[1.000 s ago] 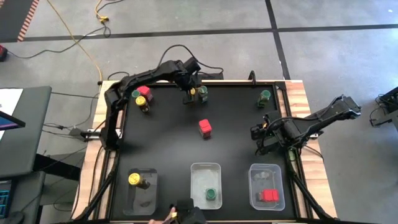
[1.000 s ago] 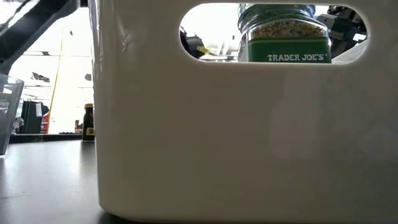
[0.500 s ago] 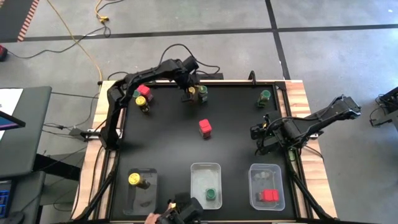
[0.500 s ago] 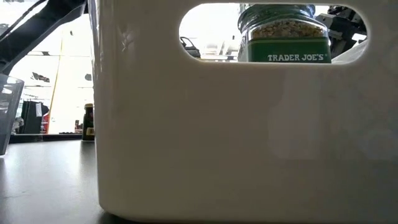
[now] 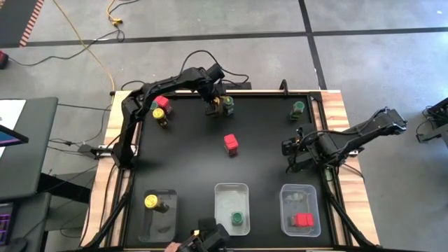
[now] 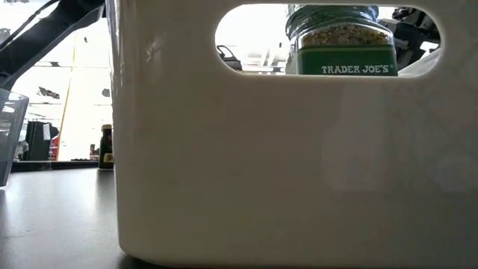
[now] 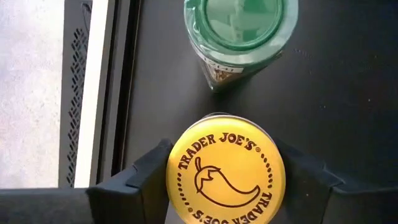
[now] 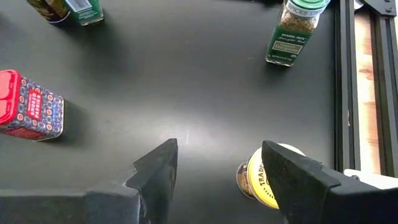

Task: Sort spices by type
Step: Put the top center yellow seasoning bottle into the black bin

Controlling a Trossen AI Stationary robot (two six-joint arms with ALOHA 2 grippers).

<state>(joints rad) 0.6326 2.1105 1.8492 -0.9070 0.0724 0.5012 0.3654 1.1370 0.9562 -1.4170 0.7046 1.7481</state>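
A black table top [image 5: 210, 168] sits on a grey floor [image 5: 364, 70]. Three plastic trays line its near edge: the middle tray [image 5: 232, 208], one to its left [image 5: 158, 213], one to its right [image 5: 301, 209]. A yellow cable [image 5: 91, 49] trails across the floor beyond the table's far left corner.

High view: slanting down over the table [image 5: 189, 168]. Low view: level, close behind a white bin [image 6: 261, 164]. 2 wrist views look down; both show the green jar [image 7: 241, 31].
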